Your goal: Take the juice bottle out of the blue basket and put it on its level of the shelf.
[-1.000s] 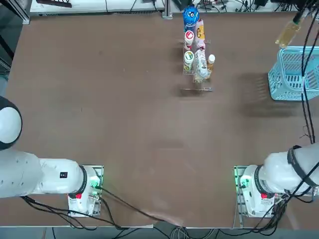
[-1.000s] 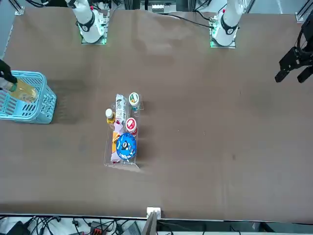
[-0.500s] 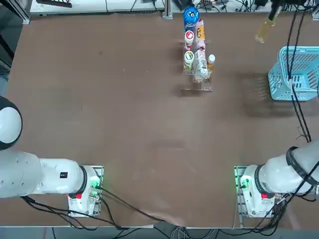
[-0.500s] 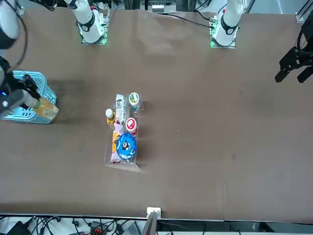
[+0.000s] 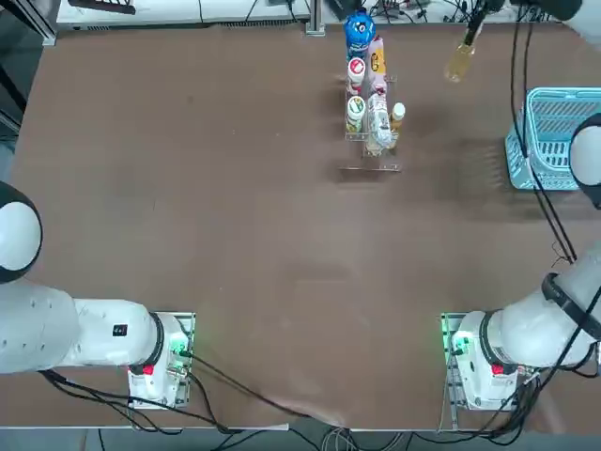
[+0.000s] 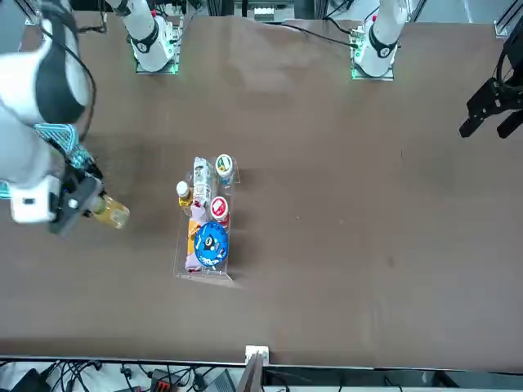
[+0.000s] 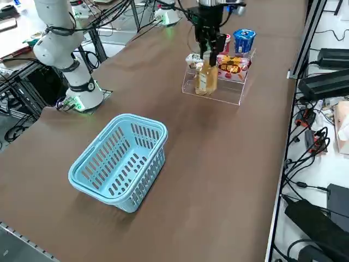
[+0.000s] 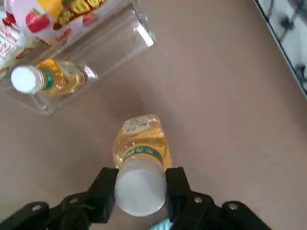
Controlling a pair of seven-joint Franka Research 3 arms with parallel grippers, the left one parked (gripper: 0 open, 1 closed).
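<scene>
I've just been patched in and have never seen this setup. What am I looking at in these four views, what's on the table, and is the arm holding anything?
Two robot arms are bolted to a brown table; only the right one works. One camera looks down from overhead, one faces the robot from across the table, one watches from its right side, and one sits on the working wrist.

The right gripper is shut on the juice bottle's neck, below its white cap, carrying it in the air between the blue basket and the shelf.

The basket looks empty. The shelf, a clear stepped rack, holds a second juice bottle and several other packaged items.
</scene>
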